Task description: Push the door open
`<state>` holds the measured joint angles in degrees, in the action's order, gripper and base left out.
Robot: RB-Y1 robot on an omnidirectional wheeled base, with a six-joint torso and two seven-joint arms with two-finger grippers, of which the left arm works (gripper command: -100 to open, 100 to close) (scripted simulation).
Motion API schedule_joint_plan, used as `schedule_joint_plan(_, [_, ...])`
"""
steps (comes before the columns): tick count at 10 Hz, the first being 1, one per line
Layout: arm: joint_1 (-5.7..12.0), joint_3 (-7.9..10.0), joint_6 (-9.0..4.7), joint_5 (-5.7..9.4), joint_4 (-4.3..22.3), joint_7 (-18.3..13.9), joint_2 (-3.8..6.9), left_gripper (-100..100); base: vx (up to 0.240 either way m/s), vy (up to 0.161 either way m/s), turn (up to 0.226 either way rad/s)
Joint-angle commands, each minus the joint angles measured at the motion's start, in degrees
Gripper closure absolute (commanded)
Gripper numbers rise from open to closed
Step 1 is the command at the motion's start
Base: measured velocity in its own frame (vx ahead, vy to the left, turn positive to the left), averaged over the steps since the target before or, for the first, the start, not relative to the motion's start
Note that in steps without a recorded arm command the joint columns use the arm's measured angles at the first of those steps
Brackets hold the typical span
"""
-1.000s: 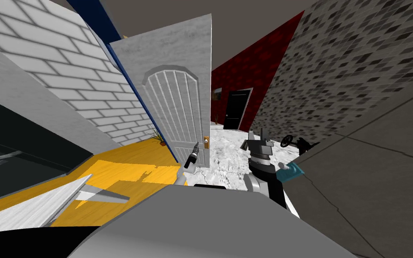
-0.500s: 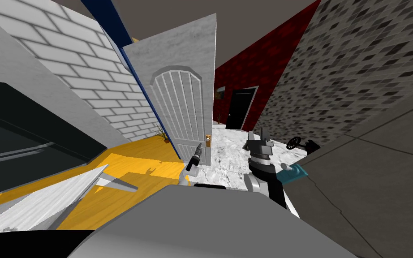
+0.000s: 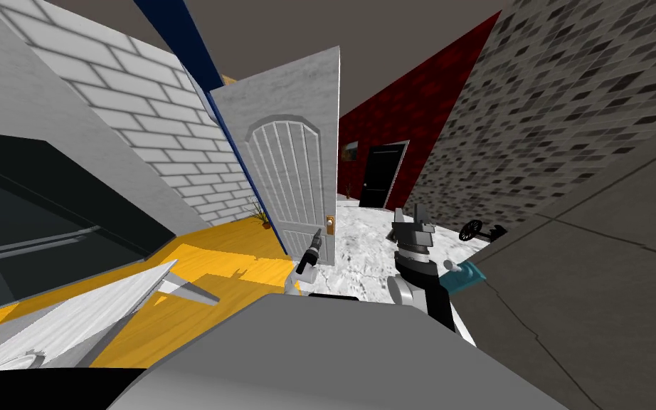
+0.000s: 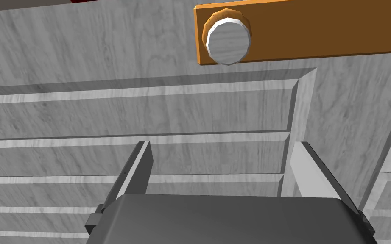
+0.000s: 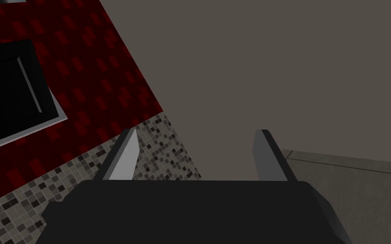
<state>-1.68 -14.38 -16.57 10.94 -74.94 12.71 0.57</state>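
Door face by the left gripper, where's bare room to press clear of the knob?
The grooved door panel ahead of the open left gripper is bare, bordered by its raised frame. Crowded past that: the knob on its orange plate.

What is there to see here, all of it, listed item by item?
Door: one, pale grey, panelled, ajar ahead.
Knob: one, pale grey, on the door's orange plate.
Brick wall: one, white, left of the door.
Yellow floor: one stretch, before the door.
Marbled floor: one stretch, white-grey, past the door's free edge.
Red wall: one, far end, with a black doorway.
Mosaic wall: one, grey, right side.
Potted plant: one, small, at the brick wall's foot.
Left tool: one, grey fingers open, close to the door near the knob.
Right tool: one, grey fingers open, empty, right of the door.
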Motion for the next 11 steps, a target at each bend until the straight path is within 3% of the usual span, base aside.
schedule_joint_plan(1, [0.5,0.38,0.16,-0.03,0.3,0.0,0.92,-100,0.268,-0.008,-0.014])
schedule_joint_plan(4, [1.19,0.95,0.15,-0.1,0.9,0.1,0.62,-100,0.232,-0.064,-0.017])
schedule_joint_plan(7, [1.79,1.44,0.15,-0.16,1.5,0.1,-1.65,-100,0.147,-0.102,-0.017])
schedule_joint_plan(8, [1.53,1.33,0.38,-0.14,1.0,0.1,-0.99,-100,0.059,-0.054,0.004])
schedule_joint_plan(9, [1.53,1.33,0.38,-0.14,1.0,0.1,-0.99,100,-0.011,0.006,0.001])
schedule_joint_plan(11, [1.53,1.33,0.38,-0.14,1.0,0.1,-0.99,100,-0.02,0.018,-0.014])
